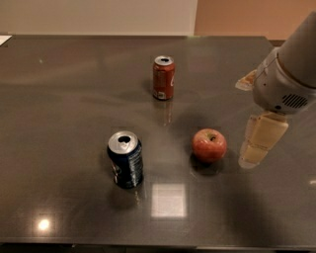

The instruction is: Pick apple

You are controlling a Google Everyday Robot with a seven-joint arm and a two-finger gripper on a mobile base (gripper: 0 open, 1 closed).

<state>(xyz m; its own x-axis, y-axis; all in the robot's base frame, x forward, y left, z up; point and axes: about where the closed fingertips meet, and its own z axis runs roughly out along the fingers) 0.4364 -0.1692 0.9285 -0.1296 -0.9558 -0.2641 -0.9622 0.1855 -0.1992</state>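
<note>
One camera only. High vantage above the table's (59,89) near edge, tilted down, facing the far wall (98,15) at 12 o'clock. Medium-close: the tabletop fills nearly all the frame, the wall a thin strip on top. The gripper (257,143) hangs at 3 o'clock, just right of the apple (209,145).
</note>
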